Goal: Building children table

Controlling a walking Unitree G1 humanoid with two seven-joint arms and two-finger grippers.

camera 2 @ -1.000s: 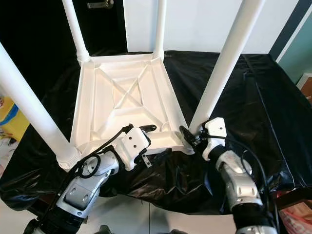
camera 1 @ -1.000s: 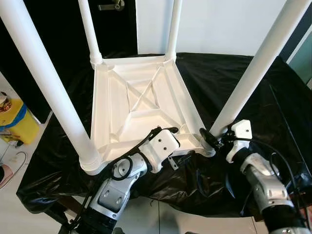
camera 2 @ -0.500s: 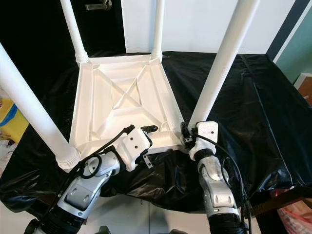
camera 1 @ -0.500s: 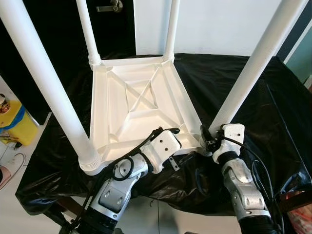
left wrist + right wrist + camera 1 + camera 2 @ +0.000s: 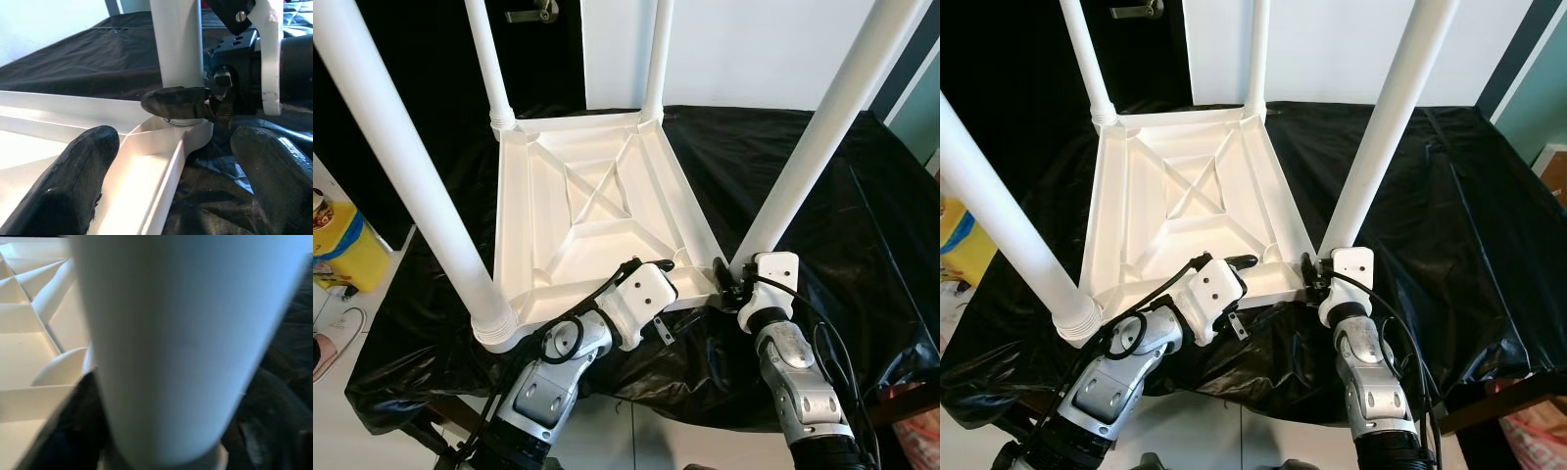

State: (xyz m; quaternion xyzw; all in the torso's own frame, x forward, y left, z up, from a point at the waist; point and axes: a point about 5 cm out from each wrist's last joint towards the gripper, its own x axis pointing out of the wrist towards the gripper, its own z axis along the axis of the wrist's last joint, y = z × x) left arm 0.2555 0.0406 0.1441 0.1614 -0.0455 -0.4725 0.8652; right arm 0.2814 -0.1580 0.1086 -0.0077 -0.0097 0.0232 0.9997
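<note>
The white children's table (image 5: 578,196) lies upside down on a black sheet, all its legs pointing up. My left gripper (image 5: 677,286) is at the near rim, open, one finger (image 5: 73,181) inside the tabletop and the other (image 5: 274,171) outside, the rim passing between them. My right gripper (image 5: 724,279) is at the foot of the near right leg (image 5: 813,147). Its fingers sit on either side of that leg (image 5: 181,333), and one black finger (image 5: 176,103) presses against the leg just above its socket.
The black sheet (image 5: 842,225) covers a low platform whose near edge drops off just below my arms. A yellow container (image 5: 342,245) stands on the floor at the left. A dark door (image 5: 533,15) and a white wall are behind.
My right arm has swung left and in, bringing its gripper tight against the base of the near right leg. The left gripper has stayed on the rim.
</note>
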